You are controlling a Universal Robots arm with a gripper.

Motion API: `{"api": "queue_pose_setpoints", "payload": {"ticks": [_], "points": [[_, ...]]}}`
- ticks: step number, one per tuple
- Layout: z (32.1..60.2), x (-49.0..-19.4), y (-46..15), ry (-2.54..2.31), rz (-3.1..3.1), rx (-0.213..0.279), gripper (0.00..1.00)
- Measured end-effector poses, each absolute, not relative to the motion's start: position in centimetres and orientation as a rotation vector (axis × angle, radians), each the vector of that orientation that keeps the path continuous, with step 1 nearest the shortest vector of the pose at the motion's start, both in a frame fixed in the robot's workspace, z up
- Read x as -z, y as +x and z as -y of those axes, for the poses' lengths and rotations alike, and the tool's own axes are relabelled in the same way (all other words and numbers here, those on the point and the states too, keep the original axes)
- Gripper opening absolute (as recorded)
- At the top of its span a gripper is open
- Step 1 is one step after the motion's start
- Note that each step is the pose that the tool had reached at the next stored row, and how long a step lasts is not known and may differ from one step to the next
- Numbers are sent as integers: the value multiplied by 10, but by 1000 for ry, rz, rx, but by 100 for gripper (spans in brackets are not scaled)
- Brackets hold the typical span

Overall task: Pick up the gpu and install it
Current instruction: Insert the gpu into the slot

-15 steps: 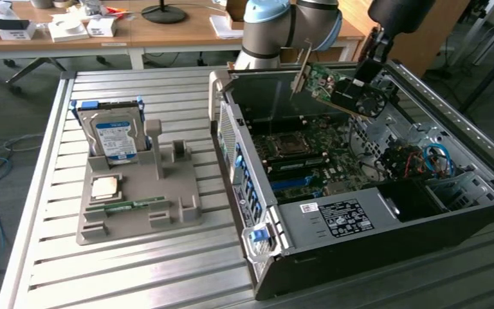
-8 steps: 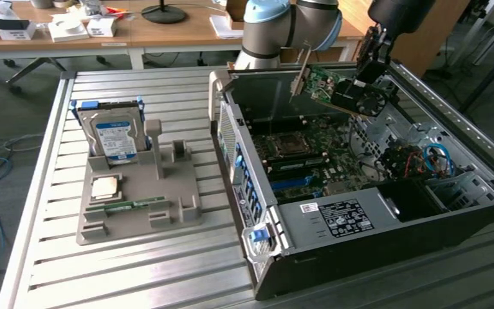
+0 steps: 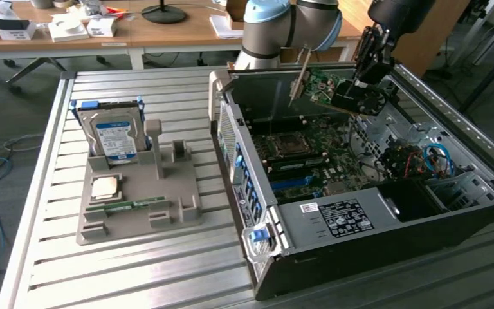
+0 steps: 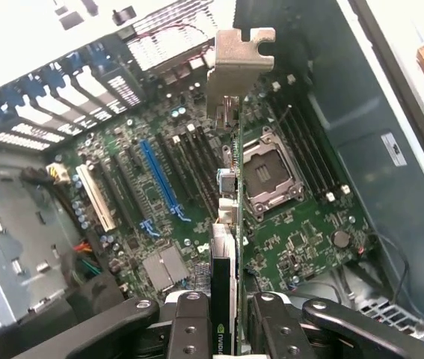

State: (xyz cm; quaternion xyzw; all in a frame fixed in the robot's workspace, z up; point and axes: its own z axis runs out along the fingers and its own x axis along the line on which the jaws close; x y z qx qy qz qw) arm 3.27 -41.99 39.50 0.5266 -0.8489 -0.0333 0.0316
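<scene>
Exterior view: clamping the graphics card in the pincer, jaws partly closed on its board. Holding it tilted in the air over the open computer case, clear of the motherboard. Seeing the hard drive standing in the grey holder on the worktop.
Wrist view: looking along the graphics card edge-on, pinched from both sides by the pincer, metal bracket at the far end, hanging above the motherboard between blue slot and processor socket.

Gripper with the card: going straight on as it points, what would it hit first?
Probably the motherboard, beside the empty CPU socket, with the gpu the gripper holds touching first; depth is unclear.
</scene>
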Motion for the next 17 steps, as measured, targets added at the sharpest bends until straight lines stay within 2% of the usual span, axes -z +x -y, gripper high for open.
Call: {"api": "queue_pose_setpoints", "payload": {"ticks": [17], "points": [[420,-394,33,1891,2425,87,26]]}}
